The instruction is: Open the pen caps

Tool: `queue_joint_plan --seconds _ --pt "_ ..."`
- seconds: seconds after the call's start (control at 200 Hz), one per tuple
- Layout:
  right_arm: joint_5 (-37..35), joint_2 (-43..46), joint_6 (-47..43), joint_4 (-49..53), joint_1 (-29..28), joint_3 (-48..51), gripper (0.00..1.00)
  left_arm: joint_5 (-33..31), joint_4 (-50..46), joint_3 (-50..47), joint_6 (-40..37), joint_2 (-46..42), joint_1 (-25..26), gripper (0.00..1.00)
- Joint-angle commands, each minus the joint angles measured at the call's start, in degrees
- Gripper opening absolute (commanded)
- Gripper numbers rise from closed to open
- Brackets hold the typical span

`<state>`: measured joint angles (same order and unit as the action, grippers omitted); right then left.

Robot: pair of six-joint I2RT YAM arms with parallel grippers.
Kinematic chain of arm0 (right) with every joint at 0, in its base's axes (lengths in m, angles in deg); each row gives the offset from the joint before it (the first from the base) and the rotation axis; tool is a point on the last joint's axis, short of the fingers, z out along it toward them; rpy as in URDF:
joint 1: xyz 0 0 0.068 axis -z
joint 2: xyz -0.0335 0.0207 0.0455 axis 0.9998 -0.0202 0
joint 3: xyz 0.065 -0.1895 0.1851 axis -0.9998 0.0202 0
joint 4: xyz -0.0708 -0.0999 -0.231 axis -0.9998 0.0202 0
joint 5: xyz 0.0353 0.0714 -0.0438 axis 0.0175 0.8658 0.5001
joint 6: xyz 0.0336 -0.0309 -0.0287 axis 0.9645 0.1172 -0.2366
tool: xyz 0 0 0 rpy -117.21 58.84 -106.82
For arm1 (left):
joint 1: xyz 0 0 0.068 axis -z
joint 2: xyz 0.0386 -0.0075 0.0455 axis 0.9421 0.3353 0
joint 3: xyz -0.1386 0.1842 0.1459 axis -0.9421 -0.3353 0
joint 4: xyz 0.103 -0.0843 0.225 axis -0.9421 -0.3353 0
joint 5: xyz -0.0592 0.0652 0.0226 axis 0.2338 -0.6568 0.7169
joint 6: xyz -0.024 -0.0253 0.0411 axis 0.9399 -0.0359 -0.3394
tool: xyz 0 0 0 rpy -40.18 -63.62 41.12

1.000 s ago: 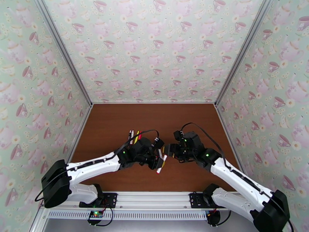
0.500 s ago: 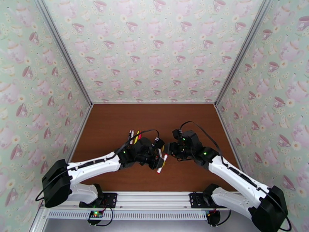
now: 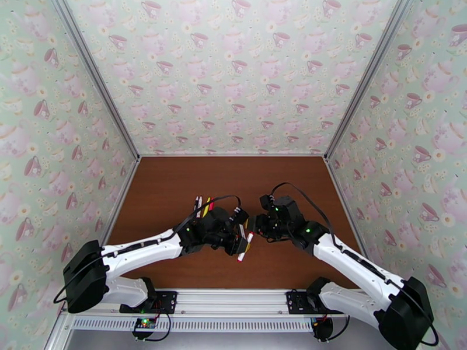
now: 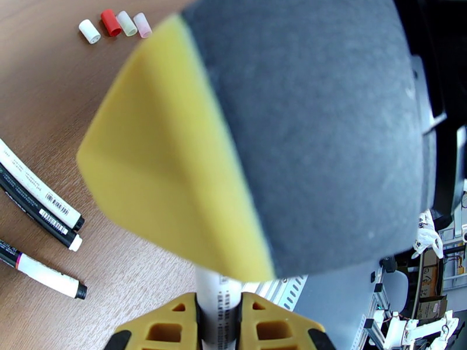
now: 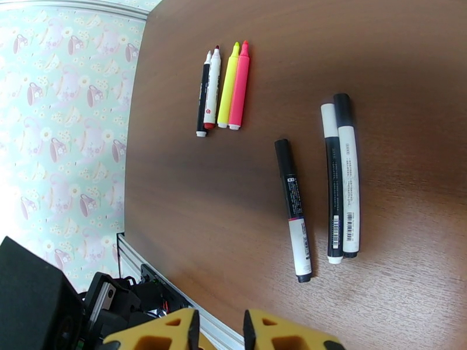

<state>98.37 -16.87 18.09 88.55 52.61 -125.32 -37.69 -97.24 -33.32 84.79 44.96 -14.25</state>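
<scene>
Top external view, read from the left: we see the left arm reaching over the brown wooden bench (image 3: pixel 175 176). The left gripper (image 3: pixel 239 245) carries a slim white marker pen with red ends (image 3: pixel 242 253), lifted clear of the surface and tilted. The pen's upper end points toward the right gripper (image 3: pixel 257 227), which sits just beside that end. We judge the pen is held in the air so that one arm can anchor the barrel while the other pulls the cap off along its length. In the left wrist view the yellow fingers (image 4: pixel 169 329) pinch that pen (image 4: pixel 218 296) by its barcoded barrel from both sides. Its far end, where the cap should be, is hidden behind a large blurred yellow-and-grey mass (image 4: pixel 280 123), which we take for a right finger close to the lens. At the upper left of the bench lies a tidy row of four short loose plastic caps (image 4: pixel 110 22), white, red, pale and pink, probably parked there to leave the working space free. In the right wrist view the right fingers (image 5: pixel 286 335) stand a little apart with nothing visible between them. Beyond them four marker pens with bare tips (image 5: pixel 227 86) lie side by side. Well apart from those are three black-and-white marker pens (image 5: pixel 334 182) with caps on, which we judge are waiting their turn.
</scene>
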Motion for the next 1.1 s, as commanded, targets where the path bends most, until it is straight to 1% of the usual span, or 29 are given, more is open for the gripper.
queue_joint_plan --seconds 0.0,0.2,0.526,0.576,0.661,0.721,0.796,0.906,1.092 --pt "0.9 -0.5 -0.5 0.8 -0.4 -1.6 0.29 0.0 0.6 0.5 -0.8 -1.3 -0.4 0.14" --pt "0.8 -1.0 -1.1 1.3 -0.4 -1.8 0.27 0.0 0.4 0.3 -0.8 -1.6 -0.5 0.14" --pt "0.7 -0.7 -0.9 1.4 -0.4 -2.4 0.18 -0.8 0.3 0.2 -0.7 -1.4 -0.6 0.16" --pt "0.8 -0.6 -0.8 1.3 -0.4 -2.5 0.17 -0.7 0.9 0.0 -0.1 -1.4 -0.6 0.18" --pt "0.7 -0.4 -0.1 1.2 -0.3 -2.6 0.14 0.5 4.1 -1.2 1.4 -1.4 -0.8 0.25" --pt "0.7 -0.3 0.2 1.1 -0.3 -2.8 0.13 1.2 6.3 -2.1 2.3 -1.6 -1.0 0.31" --pt "1.3 -0.2 0.6 0.2 -0.4 -2.8 0.12 1.0 7.4 -2.8 2.9 -1.8 -1.1 0.34" --pt "2.1 -0.1 0.8 -0.7 -0.3 -2.6 0.12 1.3 8.5 -3.7 3.7 -1.8 -1.6 0.37" --pt "2.2 0.3 1.0 -1.1 -0.4 -2.2 0.12 3.1 9.4 -3.3 4.2 -0.3 -1.8 0.37"
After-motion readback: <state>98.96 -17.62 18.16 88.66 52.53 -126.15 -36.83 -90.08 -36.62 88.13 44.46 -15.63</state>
